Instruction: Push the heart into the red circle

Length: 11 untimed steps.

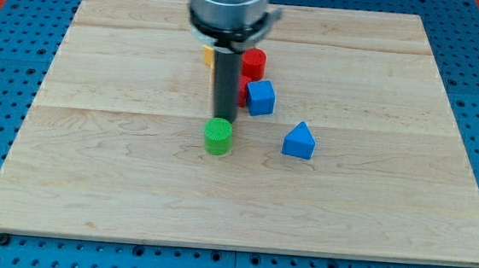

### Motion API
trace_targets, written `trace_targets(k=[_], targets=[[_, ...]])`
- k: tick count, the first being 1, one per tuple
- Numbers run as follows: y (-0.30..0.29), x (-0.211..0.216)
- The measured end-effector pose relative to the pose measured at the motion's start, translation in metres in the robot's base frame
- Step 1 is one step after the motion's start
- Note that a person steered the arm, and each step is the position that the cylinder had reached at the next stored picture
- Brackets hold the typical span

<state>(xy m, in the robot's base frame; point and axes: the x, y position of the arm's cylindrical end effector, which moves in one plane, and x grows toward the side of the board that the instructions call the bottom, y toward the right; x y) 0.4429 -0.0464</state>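
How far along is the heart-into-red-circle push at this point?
Done: nothing is visibly finished. In hand: my tip sits just above the green cylinder, below the red circle. Left: no heart can be made out; only yellow and red slivers show behind the rod.

No legible text, labels or numbers observed. Blocks, wooden board and arm all carry no readable markings.

Near top mid: red circle (254, 63), flat on its base. Just left: yellow block (207, 57), mostly hidden, shape unclear.
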Motion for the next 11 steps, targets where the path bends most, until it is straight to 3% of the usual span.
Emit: trace_targets(k=[2, 5, 7, 11], targets=[[-0.056, -0.033], [-0.056, -0.102], [-0.053, -0.086], [0.015, -0.08]])
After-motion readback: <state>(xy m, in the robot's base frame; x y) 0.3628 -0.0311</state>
